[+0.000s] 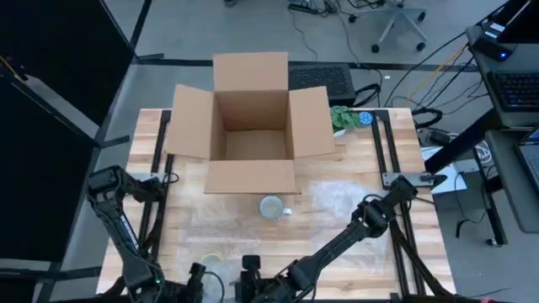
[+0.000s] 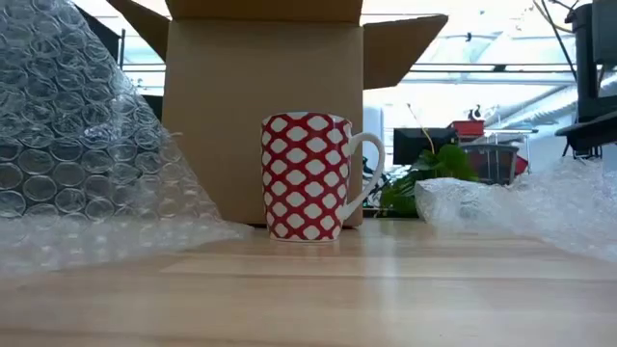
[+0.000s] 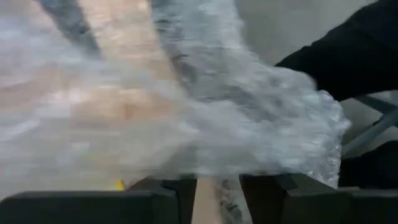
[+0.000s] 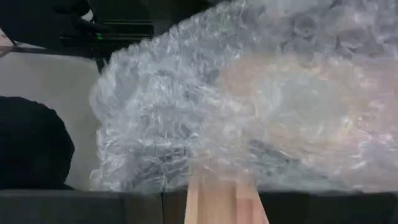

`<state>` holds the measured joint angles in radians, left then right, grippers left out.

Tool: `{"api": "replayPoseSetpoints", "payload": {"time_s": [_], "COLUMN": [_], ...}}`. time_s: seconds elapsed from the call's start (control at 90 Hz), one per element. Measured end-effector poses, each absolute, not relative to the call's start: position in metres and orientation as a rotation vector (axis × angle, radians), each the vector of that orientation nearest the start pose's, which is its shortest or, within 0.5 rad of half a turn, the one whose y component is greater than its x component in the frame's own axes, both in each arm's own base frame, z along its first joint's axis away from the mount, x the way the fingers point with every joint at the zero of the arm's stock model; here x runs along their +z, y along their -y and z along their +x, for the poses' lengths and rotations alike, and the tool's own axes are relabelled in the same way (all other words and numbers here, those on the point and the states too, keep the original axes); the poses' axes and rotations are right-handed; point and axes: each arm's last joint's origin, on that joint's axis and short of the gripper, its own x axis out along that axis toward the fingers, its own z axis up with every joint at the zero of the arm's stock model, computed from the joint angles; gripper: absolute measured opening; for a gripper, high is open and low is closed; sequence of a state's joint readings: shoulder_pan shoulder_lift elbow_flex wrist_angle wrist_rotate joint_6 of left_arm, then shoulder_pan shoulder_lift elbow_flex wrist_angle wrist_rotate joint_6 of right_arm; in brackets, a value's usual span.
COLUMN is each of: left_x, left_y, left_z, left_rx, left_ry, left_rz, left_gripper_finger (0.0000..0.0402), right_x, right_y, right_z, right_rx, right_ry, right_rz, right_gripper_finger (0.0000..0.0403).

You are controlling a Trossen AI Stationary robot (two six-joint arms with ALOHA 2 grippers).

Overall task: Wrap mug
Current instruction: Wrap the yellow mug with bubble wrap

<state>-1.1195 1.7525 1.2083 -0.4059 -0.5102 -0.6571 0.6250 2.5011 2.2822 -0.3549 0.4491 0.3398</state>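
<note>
A wooden worktop (image 1: 168, 244) stands in an office-like room, with an open cardboard box (image 1: 250, 126) at its far side. The mug (image 1: 271, 207), red with white diamonds, stands upright just in front of the box's near flap, unwrapped. A sheet of bubble wrap (image 1: 337, 198) lies beside the mug and runs toward the near edge of the worktop. Both tools are at that near edge, well away from the mug: the left tool (image 3: 208, 186) and the right tool (image 4: 217, 196) each have wrap near their open fingers, not pinched. The step looks like taking hold of the sheet; next it must be carried over the mug without tipping it.
</note>
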Motion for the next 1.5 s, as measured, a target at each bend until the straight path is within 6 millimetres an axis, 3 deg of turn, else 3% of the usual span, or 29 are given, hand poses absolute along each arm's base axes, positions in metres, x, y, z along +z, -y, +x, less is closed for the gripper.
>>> {"api": "replayPoseSetpoints", "payload": {"time_s": [0.144,0.3,0.522,0.8,0.944,1.056,1.322,1.5], "left_x": [0.222,0.253,0.299,0.327,0.329,0.326,0.299,0.273], "left_y": [0.314,0.297,0.256,0.213,0.201,0.203,0.222,0.242], "left_z": [0.176,0.174,0.157,0.136,0.13,0.126,0.101,0.086], "left_rx": [-0.408,-0.462,-0.315,-0.168,-0.108,-0.108,-0.072,-0.071], "left_ry": [-0.868,-0.858,-0.73,-0.704,-0.724,-0.733,-0.777,-0.778], "left_rz": [0.026,-0.047,-0.044,-0.079,-0.098,-0.116,-0.238,-0.302], "left_gripper_finger": [0.0156,0.017,0.0171,0.0171,0.0171,0.0171,0.0171,0.0171], "right_x": [0.215,0.216,0.22,0.224,0.224,0.224,0.232,0.23], "right_y": [-0.319,-0.317,-0.306,-0.282,-0.263,-0.251,-0.216,-0.204], "right_z": [0.464,0.466,0.476,0.493,0.503,0.509,0.521,0.521], "right_rx": [0.081,0.078,0.055,-0.023,-0.072,-0.102,-0.158,-0.174], "right_ry": [-0.515,-0.499,-0.457,-0.415,-0.409,-0.409,-0.398,-0.467], "right_rz": [0.052,0.072,0.117,0.193,0.246,0.277,0.303,0.206], "right_gripper_finger": [0.0153,0.0153,0.0153,0.0153,0.0153,0.0153,0.0153,0.0153]}}
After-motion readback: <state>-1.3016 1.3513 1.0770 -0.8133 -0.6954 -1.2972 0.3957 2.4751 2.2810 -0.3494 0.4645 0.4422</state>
